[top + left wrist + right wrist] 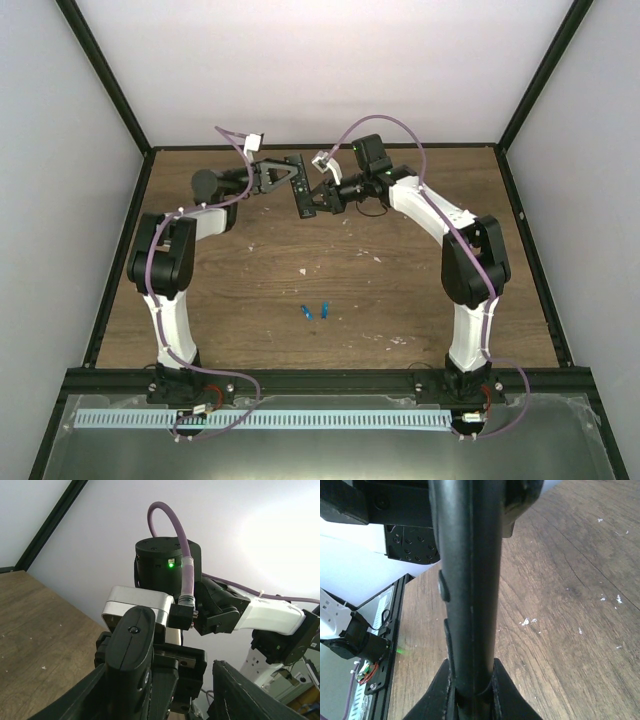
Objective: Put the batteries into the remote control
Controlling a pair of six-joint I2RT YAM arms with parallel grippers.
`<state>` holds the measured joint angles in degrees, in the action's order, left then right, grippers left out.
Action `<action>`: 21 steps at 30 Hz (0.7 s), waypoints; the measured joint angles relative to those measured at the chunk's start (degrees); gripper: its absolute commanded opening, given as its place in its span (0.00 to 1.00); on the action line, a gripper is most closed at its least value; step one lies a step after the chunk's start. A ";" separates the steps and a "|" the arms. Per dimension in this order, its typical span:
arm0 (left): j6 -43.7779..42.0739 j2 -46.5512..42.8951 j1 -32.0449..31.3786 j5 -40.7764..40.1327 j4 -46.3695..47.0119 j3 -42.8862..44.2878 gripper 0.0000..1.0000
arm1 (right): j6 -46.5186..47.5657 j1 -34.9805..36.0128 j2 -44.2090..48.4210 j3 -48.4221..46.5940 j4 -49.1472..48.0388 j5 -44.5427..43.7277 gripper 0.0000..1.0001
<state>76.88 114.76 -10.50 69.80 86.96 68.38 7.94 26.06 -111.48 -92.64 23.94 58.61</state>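
The slim black remote control (301,186) is held in the air over the far middle of the table. My right gripper (310,200) is shut on it; in the right wrist view the remote (470,580) runs up from between the jaws of the gripper (472,685). My left gripper (293,176) is open, its fingers astride the remote's other end. In the left wrist view the remote (130,650) lies against the left finger, and the right finger (245,695) stands apart. Two small blue batteries (306,313) (325,311) lie side by side on the table near the front.
Pale specks of debris (305,270) dot the wooden table (420,300). Black frame posts and white walls close in the back and sides. A metal shelf (330,440) runs along the near edge by the arm bases.
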 measured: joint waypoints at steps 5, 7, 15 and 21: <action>-0.09 0.00 0.55 -0.76 0.13 -0.04 0.88 | -0.04 0.00 0.00 0.00 0.04 -2.45 0.01; -0.33 0.00 1.33 -2.19 0.24 -0.37 0.99 | -0.09 0.00 0.00 0.00 0.09 -4.42 0.01; -5.62 -2.91 6.25 -15.50 -12.11 -7.02 1.00 | 0.92 0.59 0.13 0.46 1.36 -19.69 0.01; -19.71 -12.04 5.68 -27.41 -45.05 -3.65 1.00 | 4.46 3.50 1.70 2.47 1.27 -37.59 0.01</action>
<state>57.17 102.72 -4.82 42.39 41.91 64.73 12.40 29.56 -109.78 -90.17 25.21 21.02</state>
